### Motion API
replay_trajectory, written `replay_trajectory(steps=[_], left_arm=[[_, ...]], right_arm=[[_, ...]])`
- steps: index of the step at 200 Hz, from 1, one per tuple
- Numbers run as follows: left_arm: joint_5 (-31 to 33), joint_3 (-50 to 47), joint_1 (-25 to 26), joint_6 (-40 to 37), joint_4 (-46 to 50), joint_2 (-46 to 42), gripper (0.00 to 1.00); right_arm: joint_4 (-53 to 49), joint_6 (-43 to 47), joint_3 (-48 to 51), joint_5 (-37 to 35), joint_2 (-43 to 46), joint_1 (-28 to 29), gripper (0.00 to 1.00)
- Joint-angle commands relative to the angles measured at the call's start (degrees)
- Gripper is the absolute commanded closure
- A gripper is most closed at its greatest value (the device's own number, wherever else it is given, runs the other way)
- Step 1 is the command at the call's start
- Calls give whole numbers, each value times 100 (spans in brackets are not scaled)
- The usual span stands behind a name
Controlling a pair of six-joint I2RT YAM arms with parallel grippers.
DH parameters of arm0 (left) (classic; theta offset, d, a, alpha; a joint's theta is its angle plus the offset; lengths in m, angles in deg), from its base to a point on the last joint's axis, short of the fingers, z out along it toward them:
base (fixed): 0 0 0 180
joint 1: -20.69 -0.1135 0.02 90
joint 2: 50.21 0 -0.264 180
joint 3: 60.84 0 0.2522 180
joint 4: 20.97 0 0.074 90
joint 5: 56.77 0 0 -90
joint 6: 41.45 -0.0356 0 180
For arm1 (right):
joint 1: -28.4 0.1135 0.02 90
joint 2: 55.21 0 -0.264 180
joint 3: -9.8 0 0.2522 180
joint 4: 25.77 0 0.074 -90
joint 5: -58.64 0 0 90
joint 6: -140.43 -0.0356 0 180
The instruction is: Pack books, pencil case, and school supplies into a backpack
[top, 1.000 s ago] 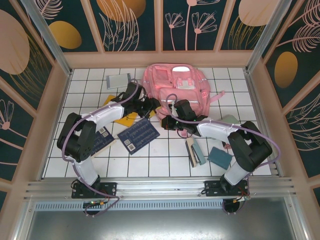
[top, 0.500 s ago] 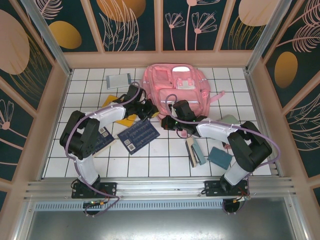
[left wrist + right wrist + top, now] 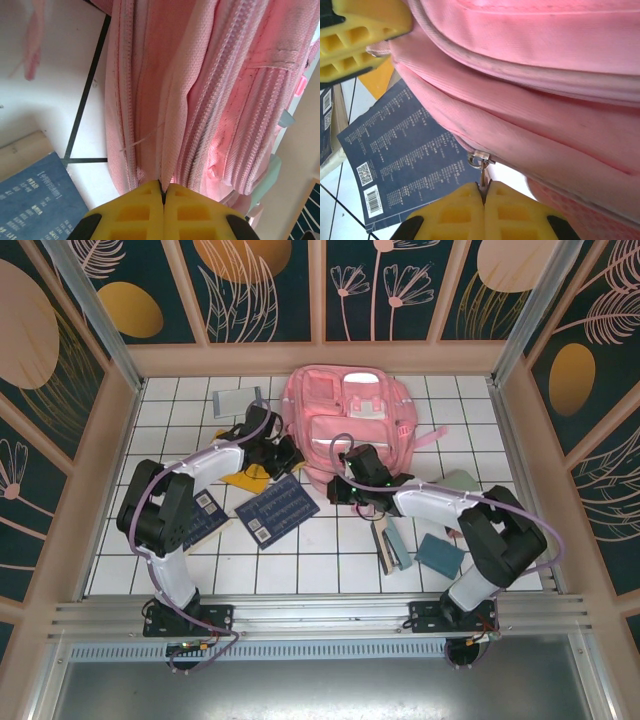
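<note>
1. Bag-opening stage: the pink backpack [image 3: 350, 415] lies flat at the upper centre of the overhead view on the white-tiled worktop [image 3: 330, 565], with both arms reaching to its near edge.
2. The left gripper [image 3: 163, 190], jaws pressed together, pinches a fold of pink fabric beside a zip track, at the bag's lower left corner.
3. The right gripper [image 3: 483, 190], likewise clamped tight, holds the tab of a small metal zip pull [image 3: 481, 161] on the bag's lower edge, just above the navy book [image 3: 405, 160].
4. Nothing appears packed. The navy book lies to the lower left of the bag and the yellow-orange book [image 3: 245, 478] sits partly under the left arm. The grey book [image 3: 235, 401] is at upper left, the mint-green pencil case [image 3: 462, 480] at right and the teal pad [image 3: 440, 554] at lower right.
5. The step in hand looks to be unzipping the main compartment.
6. The next move likely calls for the right gripper to draw the pull along its track while the left lets go and takes a new grip. The pull should follow the zip's curve, or the tab could slip free or the bag drag across the tiles.
</note>
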Motion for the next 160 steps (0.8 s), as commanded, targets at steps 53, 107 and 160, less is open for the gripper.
replay_trajectory(steps=[53, 107, 160], left_arm=[[950, 671, -307, -572, 755, -256, 100], [1460, 1204, -377, -768, 1121, -100, 100], [824, 2785, -352, -1242, 1222, 990, 100]], right_arm=[[-1082, 442, 427, 35, 891, -821, 100], [-1636, 685, 429, 28, 1079, -1423, 100], [-1004, 625, 354, 1262, 1051, -1257, 100]])
